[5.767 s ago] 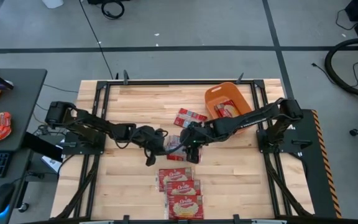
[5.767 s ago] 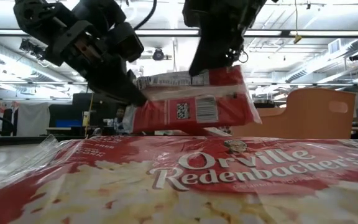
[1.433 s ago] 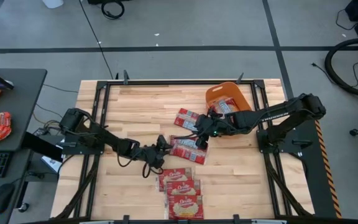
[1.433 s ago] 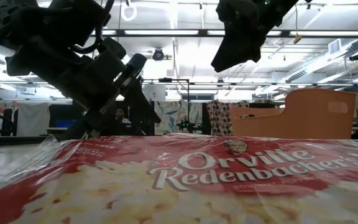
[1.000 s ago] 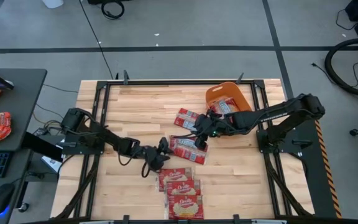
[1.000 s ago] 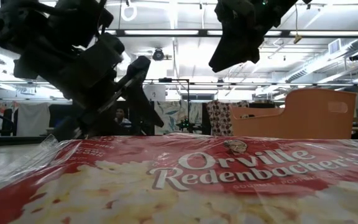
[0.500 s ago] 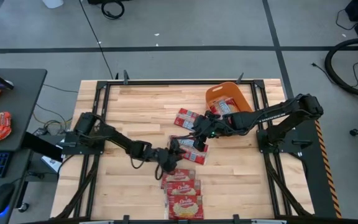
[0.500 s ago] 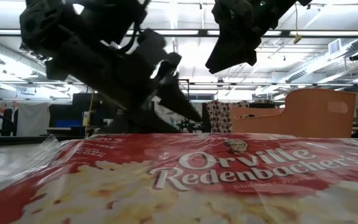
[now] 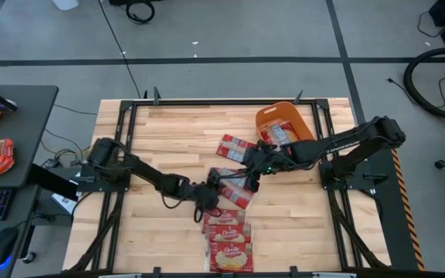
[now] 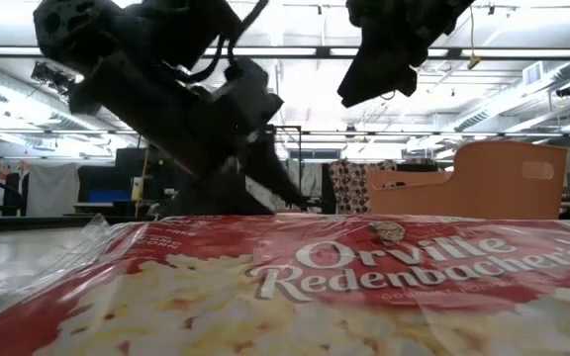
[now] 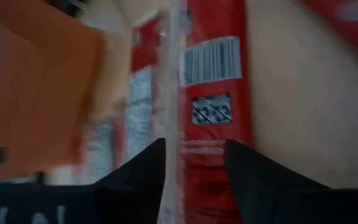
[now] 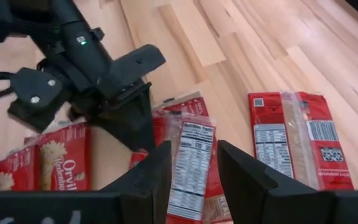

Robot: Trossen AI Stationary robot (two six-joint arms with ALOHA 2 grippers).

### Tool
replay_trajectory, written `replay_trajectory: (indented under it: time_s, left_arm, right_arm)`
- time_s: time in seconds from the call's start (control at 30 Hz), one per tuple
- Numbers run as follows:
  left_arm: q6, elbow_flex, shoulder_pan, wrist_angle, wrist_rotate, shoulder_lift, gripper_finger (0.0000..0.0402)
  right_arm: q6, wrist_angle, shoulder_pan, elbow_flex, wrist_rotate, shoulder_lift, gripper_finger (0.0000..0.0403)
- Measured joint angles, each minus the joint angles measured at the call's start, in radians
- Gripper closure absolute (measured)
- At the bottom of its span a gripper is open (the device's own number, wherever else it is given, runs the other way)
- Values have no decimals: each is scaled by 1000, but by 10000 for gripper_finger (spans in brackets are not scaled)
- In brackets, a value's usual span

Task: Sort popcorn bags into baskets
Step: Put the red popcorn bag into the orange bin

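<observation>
My left gripper (image 9: 215, 194) has slid in over the last second from the bare boards toward the middle of the table, and it now sits low at the near edge of the loose popcorn bag (image 9: 234, 188) that lies back-side up there, its fingers (image 11: 135, 180) apart with the packet's clear seam running between them (not yet closed on anything, as far as I can judge). That bag was set down on the table a moment ago, after both my grippers had it in the air between them, so it looks to me as if I am going back for a fresh hold rather than moving on. My right gripper (image 9: 255, 173) has shifted and risen a little; it hovers above the far side of the same bag, fingers (image 12: 160, 171) spread and empty, the nutrition panel showing between them. My left arm lies stretched long and low across the table from its base, wrist pitched down toward the wood; my right arm reaches in from the other side, held higher. The orange basket (image 9: 267, 119) stands at the far right corner with one bag (image 9: 281, 133) already in it. Another bag (image 9: 236, 147) lies just beside the basket, and a row of bags (image 9: 227, 239) waits at the near edge, label up, so most of the sorting is still ahead.
</observation>
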Motion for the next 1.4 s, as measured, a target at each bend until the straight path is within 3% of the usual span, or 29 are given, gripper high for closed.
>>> replay_trajectory:
  time_s: [0.27, 0.53, 0.67, 0.83, 0.97, 1.13, 1.4]
  left_arm:
    - [-259, 54, 54, -396, 334, -199, 268]
    - [-592, 60, 53, -443, 718, -202, 269]
    - [-751, 60, 53, -430, 699, -186, 269]
    - [-827, 60, 60, -368, 662, -128, 252]
    - [-864, 61, 81, -357, 696, -97, 223]
    - [-886, 61, 100, -342, 844, -77, 198]
    - [-915, 62, 94, -356, 794, -38, 203]
  right_arm:
    - [2, -25, 0, -1, 1, -20, 270]
    - [17, -41, 11, 0, -64, -14, 270]
    - [17, -32, 41, -4, -81, -13, 270]
    - [16, -12, 66, -4, -54, -13, 270]
    - [11, -3, 69, -4, -50, -13, 270]
    - [7, 1, 69, -4, -30, -13, 270]
    - [8, 7, 69, -4, -29, -13, 270]
